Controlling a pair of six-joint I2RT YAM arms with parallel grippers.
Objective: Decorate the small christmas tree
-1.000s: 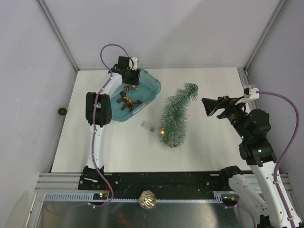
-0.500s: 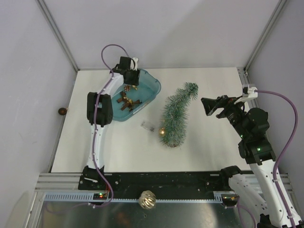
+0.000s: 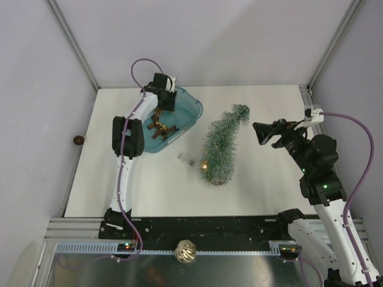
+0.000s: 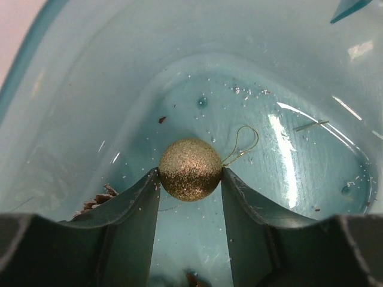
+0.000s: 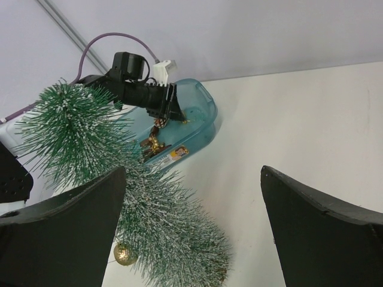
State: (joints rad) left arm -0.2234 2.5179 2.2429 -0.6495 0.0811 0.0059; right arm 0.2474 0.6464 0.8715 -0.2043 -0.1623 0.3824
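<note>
Gold and ribbed, a round bauble [image 3: 186, 252] sits on the metal ledge nearest the arm bases. Farther in, on the white tabletop [image 3: 269, 191], the small frosted-green christmas tree [image 3: 222, 149] has its wooden base near and its bent tip far. A small gold ball [image 3: 204, 165] sits against its lower left side. A clear scrap [image 3: 187, 158] beside it is too small to identify. Right of the tree, the right gripper [image 3: 261, 133] hovers with jaws wide, holding nothing. At far left, the left gripper [image 4: 190, 176] clamps a gold glitter ball [image 4: 190, 169] inside the teal plastic tub [image 3: 190, 113], and a brownish piece [image 4: 96, 202] behind one finger is mostly hidden.
</note>
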